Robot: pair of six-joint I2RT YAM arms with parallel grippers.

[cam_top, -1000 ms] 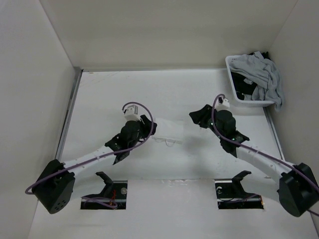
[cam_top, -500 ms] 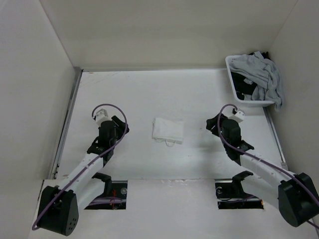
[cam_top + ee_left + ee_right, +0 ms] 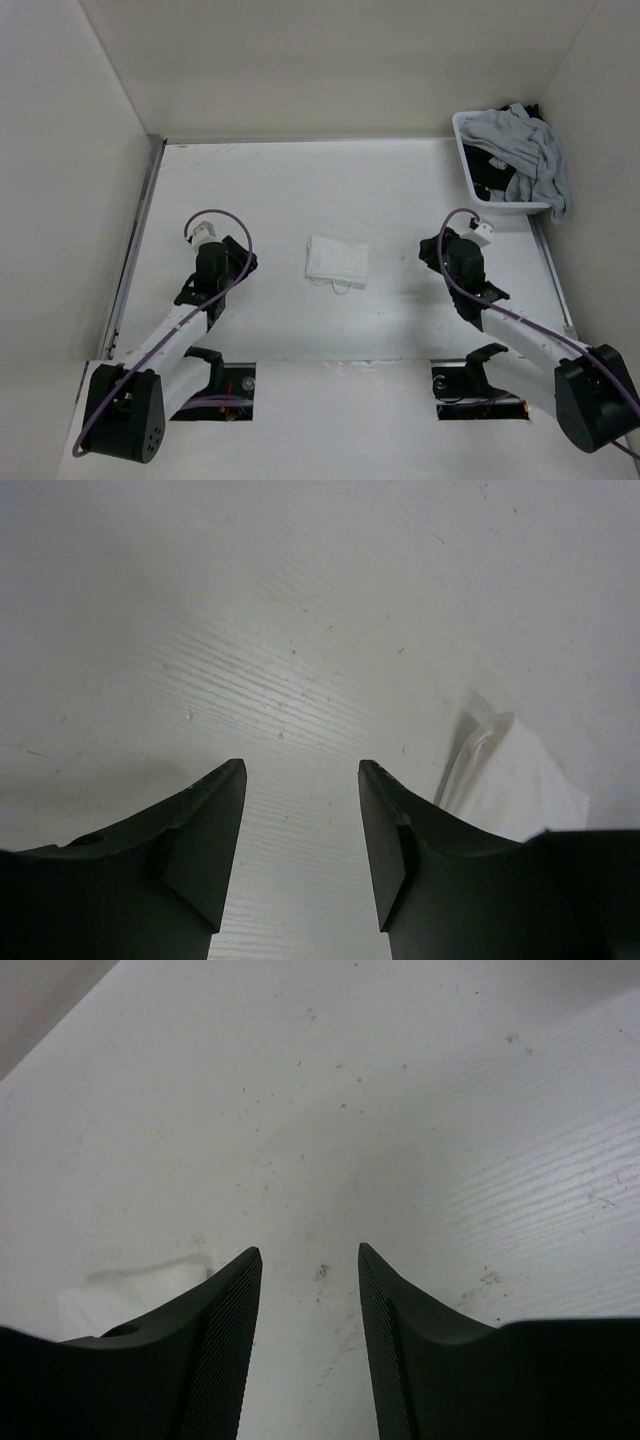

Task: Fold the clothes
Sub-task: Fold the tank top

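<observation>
The clothes (image 3: 337, 261), one white top, lie as a small folded rectangle in the middle of the table, with a thin strap loop showing at the near edge. My left gripper (image 3: 238, 258) stands to the left of it, apart from it, open and empty. The right gripper (image 3: 428, 250) stands to its right, also open and empty. In the left wrist view the open gripper (image 3: 301, 770) hangs over bare table, and the folded top (image 3: 510, 775) shows off to the right. In the right wrist view the gripper (image 3: 308, 1252) is open, with the top (image 3: 130, 1285) at the left.
A white plastic basket (image 3: 466, 150) stands at the back right corner, with light grey garments (image 3: 525, 150) piled in it and hanging over its rim. White walls close the table on three sides. Two openings in the near edge sit by the arm bases.
Both grippers were at the folded top's two sides a second ago. They have drawn back outward and toward the near edge, leaving the top lying flat and free.
</observation>
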